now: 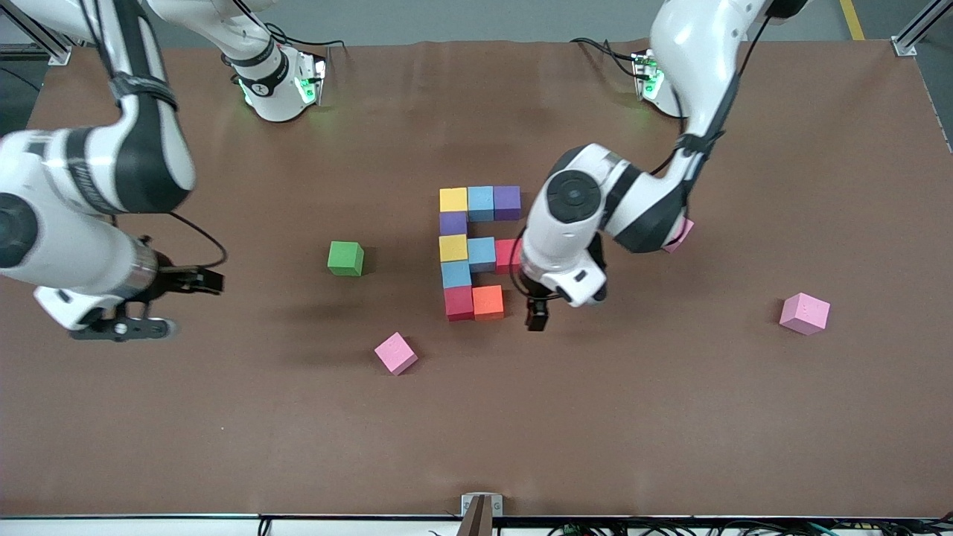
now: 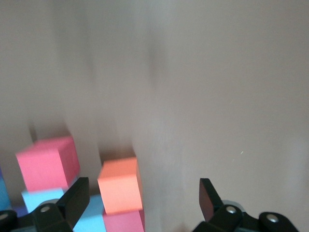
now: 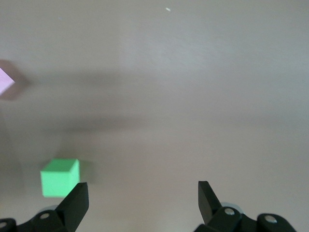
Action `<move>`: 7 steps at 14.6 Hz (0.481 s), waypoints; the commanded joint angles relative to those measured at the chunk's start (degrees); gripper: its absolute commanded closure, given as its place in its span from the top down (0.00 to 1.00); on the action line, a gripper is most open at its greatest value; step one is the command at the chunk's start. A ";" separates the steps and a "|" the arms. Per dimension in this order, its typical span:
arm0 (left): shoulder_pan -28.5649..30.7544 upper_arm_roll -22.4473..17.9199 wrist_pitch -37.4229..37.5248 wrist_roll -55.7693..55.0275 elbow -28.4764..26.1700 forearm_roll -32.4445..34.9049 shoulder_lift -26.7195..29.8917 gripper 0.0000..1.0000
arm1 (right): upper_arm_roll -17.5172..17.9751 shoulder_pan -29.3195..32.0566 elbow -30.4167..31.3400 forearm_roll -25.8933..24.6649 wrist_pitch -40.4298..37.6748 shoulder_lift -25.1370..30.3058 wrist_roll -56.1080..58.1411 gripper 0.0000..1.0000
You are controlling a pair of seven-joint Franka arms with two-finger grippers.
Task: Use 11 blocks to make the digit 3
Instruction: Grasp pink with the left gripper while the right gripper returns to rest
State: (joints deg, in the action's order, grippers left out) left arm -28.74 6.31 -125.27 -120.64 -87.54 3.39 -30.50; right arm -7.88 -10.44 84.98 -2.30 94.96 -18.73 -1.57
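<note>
Hovering with jaws open and empty, the left gripper (image 1: 537, 316) hangs just beside the orange block (image 1: 488, 301), where the digit 3 (image 1: 476, 253) lacks its last cube; the right gripper (image 1: 123, 326) moves, open, well away from the green cube (image 1: 345, 258).

Even overhead light is illuminating the brown tabletop (image 1: 670, 417) without glare. Soft, diffuse shadows are falling beneath both arms and beside the green cube (image 1: 345, 258). The front view is rendering sharp. The left wrist view is showing little motion blur, with soft vertical shadows on the tabletop and clear edges on the orange block (image 2: 120, 186). The right wrist view is appearing slightly soft, with a broad shadow band.
</note>
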 commanded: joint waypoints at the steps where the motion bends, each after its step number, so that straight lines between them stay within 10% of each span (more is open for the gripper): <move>1: 4.38 0.63 -0.24 9.51 -12.81 0.91 11.58 1.00 | 1.12 3.75 -1.64 0.11 -5.02 1.76 2.62 1.00; 7: 13.70 0.72 -0.32 32.71 -26.88 0.91 20.91 1.00 | 1.03 6.48 -8.68 0.19 -12.43 1.68 3.15 1.00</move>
State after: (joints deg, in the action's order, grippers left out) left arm -17.20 6.39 -124.75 -93.31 -108.48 3.41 -13.64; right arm -7.85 -5.72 77.88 -2.28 83.78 -17.17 0.95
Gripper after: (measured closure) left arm 0.000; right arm 0.000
